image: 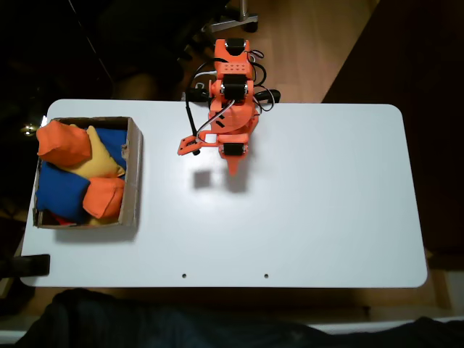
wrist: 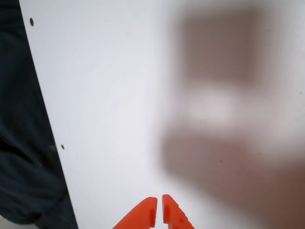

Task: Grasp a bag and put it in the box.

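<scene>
The arm (image: 230,109) is built of bright orange plastic parts, blocky and angular, with black servo motors set into its joints. Black cables loop out around its base, and a thin white wire runs along the middle section. In the wrist view, the gripper (wrist: 158,200) ends in two pointed orange fingertips.

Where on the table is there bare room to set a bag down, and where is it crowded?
Bare: the whole white table right of the arm's gripper, and the strip between the box and the arm. Crowded: the box at the left edge in the fixed view, heaped with orange, yellow and blue bags.
</scene>
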